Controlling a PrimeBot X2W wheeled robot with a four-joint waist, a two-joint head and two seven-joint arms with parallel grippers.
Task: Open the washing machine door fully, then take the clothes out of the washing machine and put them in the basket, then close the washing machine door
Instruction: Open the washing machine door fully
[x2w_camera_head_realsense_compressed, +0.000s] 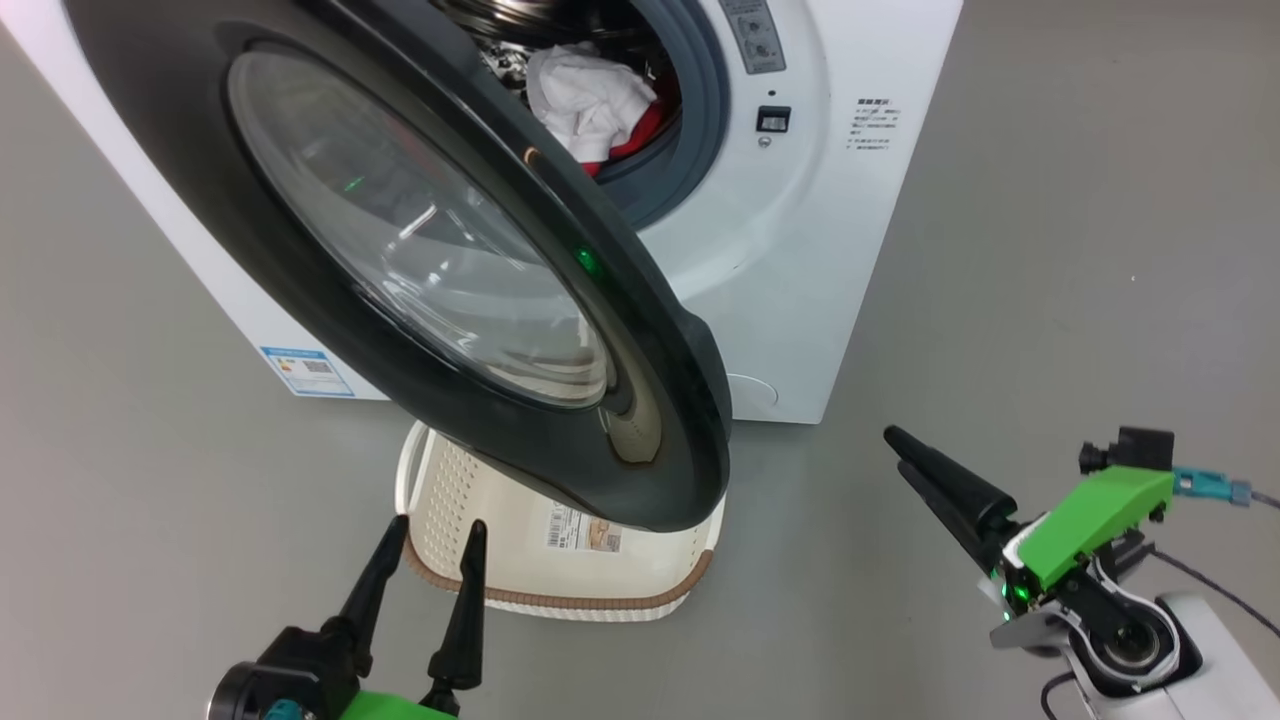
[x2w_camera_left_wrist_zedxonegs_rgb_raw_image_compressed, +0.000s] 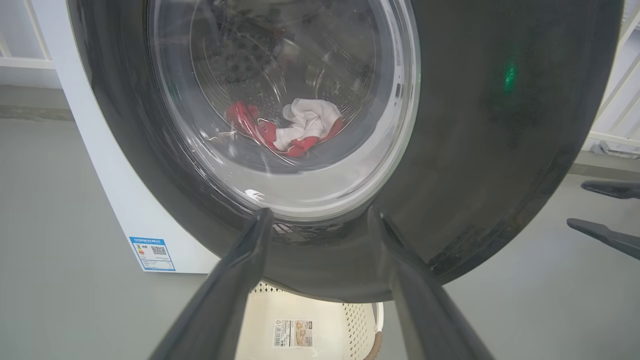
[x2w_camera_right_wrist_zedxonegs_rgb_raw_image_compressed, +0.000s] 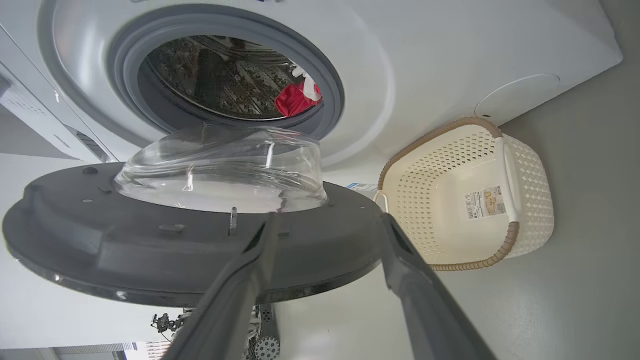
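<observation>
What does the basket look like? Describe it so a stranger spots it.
Start at the big white washing machine. On the floor before it, partly under the open round door, sits the basket. It alone is cream, perforated, brown-rimmed.

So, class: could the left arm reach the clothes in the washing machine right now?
Probably not directly: the partly open washing machine door hangs between the left gripper and the clothes.

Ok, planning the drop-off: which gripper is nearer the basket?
Left. The left gripper sits at the left rim of the basket; the right gripper hangs well off to its right.
</observation>
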